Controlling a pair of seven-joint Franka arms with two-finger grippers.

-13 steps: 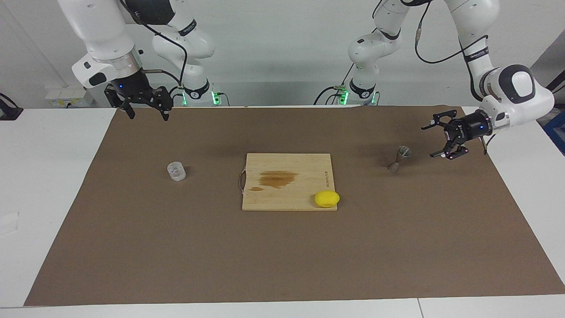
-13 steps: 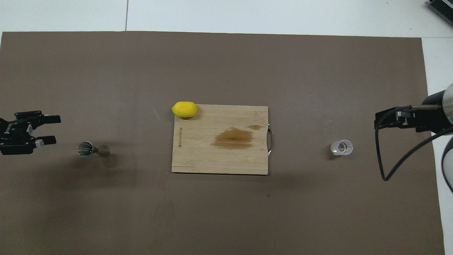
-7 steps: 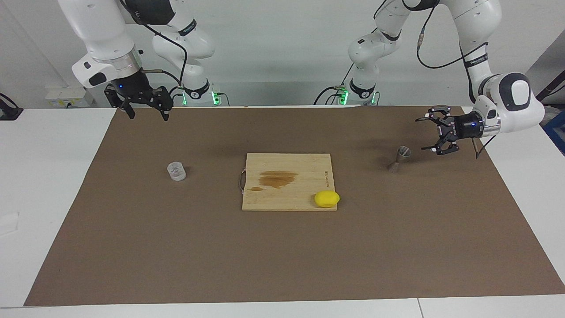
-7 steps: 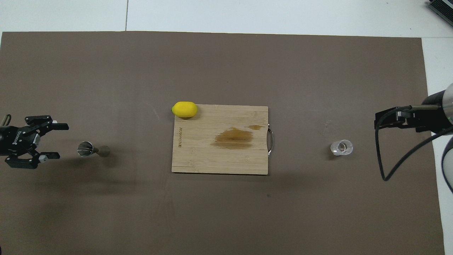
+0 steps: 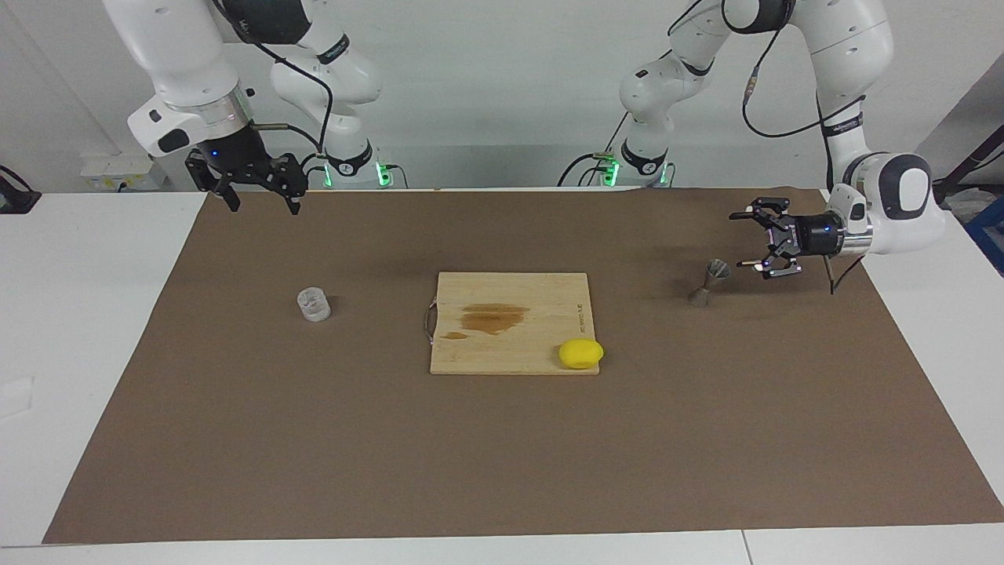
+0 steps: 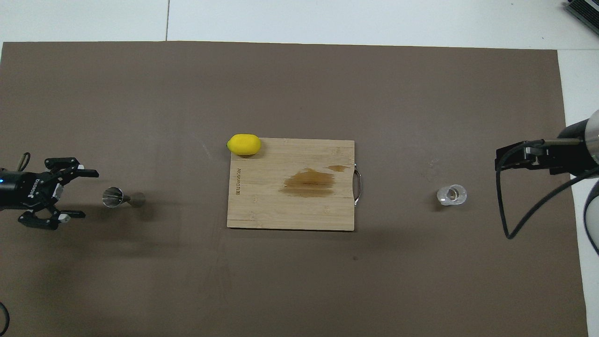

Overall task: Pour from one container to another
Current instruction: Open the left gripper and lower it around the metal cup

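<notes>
Silver hourglass metal jigger (image 5: 710,282) upright on brown worktop (image 5: 502,439), just beside spread-open left claw (image 5: 754,242); clear glass cup (image 5: 314,304) below waiting, open right claw (image 5: 261,194). Risk: sideways nudge topples jigger.

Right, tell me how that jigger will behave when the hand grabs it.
The jigger stands upright on a small base with a wider cup above a narrow waist, so a sideways nudge would probably tip it. Its bare metal looks smooth and may slip between the fingers. It looks stiff and light. The open left hand is beside it, not touching.
</notes>
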